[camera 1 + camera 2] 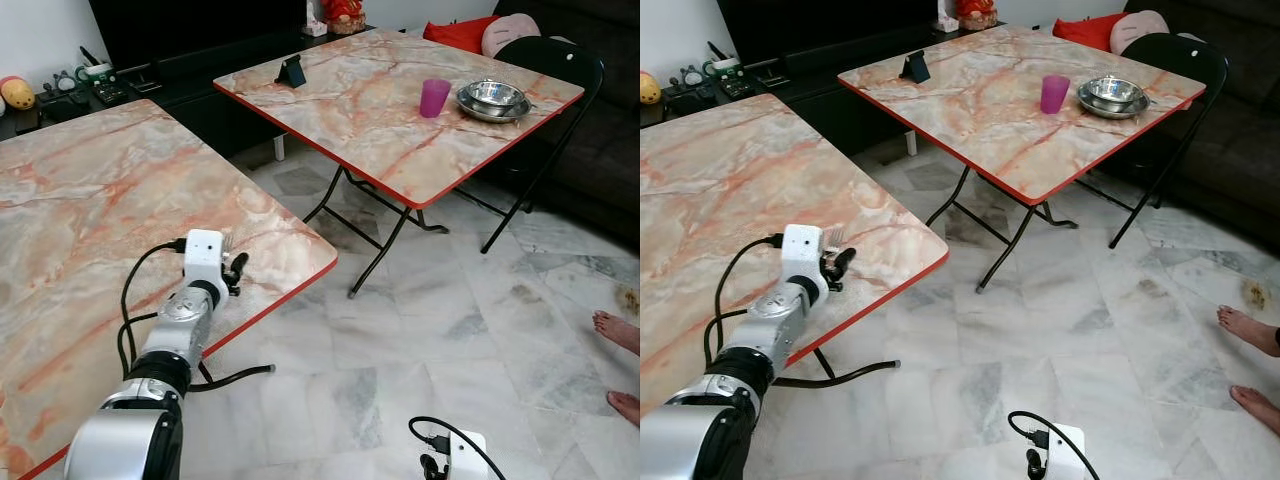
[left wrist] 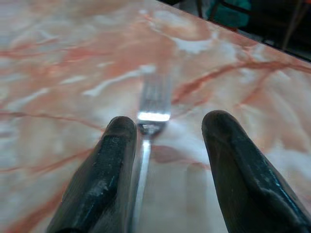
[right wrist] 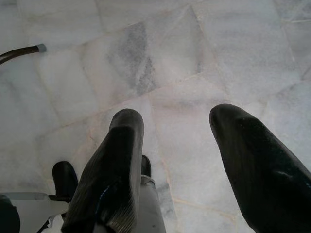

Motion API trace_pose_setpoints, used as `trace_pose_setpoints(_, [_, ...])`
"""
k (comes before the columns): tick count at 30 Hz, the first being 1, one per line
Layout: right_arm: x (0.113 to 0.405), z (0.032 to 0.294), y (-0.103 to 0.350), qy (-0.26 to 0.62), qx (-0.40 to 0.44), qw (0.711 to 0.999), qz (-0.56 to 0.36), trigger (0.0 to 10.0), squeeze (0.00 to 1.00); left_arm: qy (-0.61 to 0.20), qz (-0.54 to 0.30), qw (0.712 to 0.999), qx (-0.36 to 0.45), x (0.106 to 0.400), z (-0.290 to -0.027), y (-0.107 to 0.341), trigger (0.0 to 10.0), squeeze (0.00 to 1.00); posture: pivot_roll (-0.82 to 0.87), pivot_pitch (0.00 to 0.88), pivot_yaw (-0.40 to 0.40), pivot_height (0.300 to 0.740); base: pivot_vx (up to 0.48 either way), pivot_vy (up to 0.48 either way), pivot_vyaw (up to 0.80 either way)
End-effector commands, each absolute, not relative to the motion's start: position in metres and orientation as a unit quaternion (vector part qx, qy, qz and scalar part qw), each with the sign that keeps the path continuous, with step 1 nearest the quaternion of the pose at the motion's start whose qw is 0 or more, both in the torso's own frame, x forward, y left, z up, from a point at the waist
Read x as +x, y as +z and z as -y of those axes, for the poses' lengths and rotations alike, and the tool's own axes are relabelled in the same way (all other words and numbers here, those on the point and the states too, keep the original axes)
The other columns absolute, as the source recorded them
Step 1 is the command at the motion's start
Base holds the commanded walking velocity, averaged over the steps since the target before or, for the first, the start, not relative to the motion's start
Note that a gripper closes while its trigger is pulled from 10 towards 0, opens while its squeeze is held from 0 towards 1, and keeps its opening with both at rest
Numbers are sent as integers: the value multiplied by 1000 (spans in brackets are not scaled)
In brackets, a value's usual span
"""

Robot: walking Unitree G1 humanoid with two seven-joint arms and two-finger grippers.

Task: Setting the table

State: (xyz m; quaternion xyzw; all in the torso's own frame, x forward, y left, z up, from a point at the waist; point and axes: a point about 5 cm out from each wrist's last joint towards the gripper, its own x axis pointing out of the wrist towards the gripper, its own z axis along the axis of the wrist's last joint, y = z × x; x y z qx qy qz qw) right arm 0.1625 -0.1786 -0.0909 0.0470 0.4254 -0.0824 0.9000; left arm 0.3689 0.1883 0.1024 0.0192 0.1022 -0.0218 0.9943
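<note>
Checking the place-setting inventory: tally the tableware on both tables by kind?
Fork: 1, near table, between the open left pincer fingers
Purple cup: 1, far table
Metal bowl: 1, on the plate
Metal plate: 1
Total: 4

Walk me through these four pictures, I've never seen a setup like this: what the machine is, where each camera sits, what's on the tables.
This is a humanoid robot setting a table. The two wide pictures come from cameras on its head, looking down. The other two come from cameras on its wrists, looking along each end effector's two black fingers.

The left end effector is over the near marble table, fingers open around a fork that lies on the tabletop; nothing is gripped. The right end effector hangs open over the tiled floor.

The far table holds a purple cup, stacked metal bowls and a small dark stand. A person's bare feet show at the right.
</note>
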Motion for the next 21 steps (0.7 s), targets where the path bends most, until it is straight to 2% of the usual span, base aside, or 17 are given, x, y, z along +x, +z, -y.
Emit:
trace_pose_setpoints(1, [163,177,-91,-85,49,899,-426,10000,0,-9,-100,995,20,369,-199,105,10000,0,50,0,-46,740,0,0,0])
trace_pose_setpoints(7, [166,174,-90,-82,49,900,-425,10000,0,-11,-103,994,19,366,-207,101,10000,0,54,0,-50,740,0,0,0])
trace_pose_setpoints(21, [167,175,-89,-82,46,901,-423,10000,0,-39,-117,992,20,368,-196,97,10000,0,46,0,-55,740,0,0,0])
